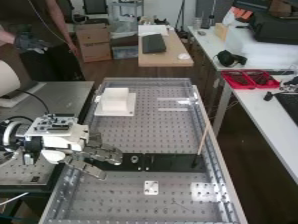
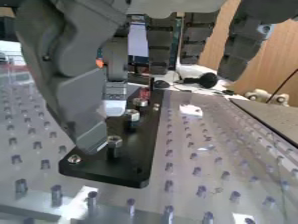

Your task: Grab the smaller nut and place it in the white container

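Several nuts [image 2: 114,141] sit on the black plate [image 2: 142,150] near the loosely open, empty hand [image 1: 105,152].

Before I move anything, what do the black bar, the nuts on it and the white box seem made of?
The black bar looks smooth and dull, so coated metal or plastic. The nuts are probably bare steel, given their silvery glints. The white box seems matte plastic, pale without glare, possibly painted.

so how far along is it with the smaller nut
Early on, it seems. Done: neither the grab nor the placing looks finished; the nuts stand along the black plate. In hand: nothing that I can make out, as the hand is open close beside one nut. Left: grip the smaller nut, lift it and set it in the white container.
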You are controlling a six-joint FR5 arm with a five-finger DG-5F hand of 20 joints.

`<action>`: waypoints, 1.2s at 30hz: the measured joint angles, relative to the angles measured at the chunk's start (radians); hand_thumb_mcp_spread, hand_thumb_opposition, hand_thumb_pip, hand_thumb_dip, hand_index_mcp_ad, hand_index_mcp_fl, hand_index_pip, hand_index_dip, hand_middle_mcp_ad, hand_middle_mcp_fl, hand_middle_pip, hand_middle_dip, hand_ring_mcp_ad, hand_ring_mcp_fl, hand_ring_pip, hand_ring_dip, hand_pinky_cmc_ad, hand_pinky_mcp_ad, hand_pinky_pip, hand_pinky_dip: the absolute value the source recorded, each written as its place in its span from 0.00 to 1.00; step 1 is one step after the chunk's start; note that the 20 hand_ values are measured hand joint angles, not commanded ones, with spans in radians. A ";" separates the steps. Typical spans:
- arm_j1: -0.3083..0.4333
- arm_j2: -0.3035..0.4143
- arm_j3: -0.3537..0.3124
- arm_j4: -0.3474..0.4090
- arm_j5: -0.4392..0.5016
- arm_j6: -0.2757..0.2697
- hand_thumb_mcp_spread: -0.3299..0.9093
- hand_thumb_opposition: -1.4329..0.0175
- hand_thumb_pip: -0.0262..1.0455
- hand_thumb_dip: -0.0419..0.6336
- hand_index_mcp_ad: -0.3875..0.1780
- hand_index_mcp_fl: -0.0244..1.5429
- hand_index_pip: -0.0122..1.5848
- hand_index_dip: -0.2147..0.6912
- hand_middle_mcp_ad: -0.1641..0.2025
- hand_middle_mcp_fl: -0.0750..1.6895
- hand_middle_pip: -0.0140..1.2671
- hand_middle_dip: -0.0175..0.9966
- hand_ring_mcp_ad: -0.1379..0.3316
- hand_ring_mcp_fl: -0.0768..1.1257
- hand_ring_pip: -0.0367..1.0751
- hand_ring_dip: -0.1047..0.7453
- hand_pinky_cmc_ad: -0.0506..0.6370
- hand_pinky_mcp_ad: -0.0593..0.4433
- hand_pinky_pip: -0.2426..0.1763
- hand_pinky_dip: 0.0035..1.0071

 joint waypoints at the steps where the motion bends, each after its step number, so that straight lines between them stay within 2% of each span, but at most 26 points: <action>1: 0.000 -0.001 0.001 0.000 0.000 -0.001 0.64 0.38 0.57 0.37 0.32 0.04 0.95 0.29 0.61 0.10 0.11 0.31 0.54 0.07 0.13 0.29 0.63 0.74 0.59 0.22; 20: -0.002 -0.016 0.019 -0.023 -0.005 -0.022 0.64 0.37 0.57 0.36 0.33 0.08 0.95 0.29 0.61 0.11 0.11 0.31 0.50 0.07 0.13 0.29 0.63 0.72 0.61 0.19; 32: 0.001 -0.020 0.039 -0.050 -0.006 -0.037 0.65 0.37 0.57 0.36 0.30 0.13 0.95 0.29 0.61 0.11 0.11 0.31 0.50 0.07 0.13 0.29 0.62 0.72 0.62 0.19; 36: 0.002 -0.022 0.043 -0.055 -0.008 -0.041 0.67 0.37 0.57 0.36 0.26 0.16 0.95 0.29 0.61 0.11 0.11 0.31 0.50 0.07 0.13 0.29 0.62 0.72 0.62 0.19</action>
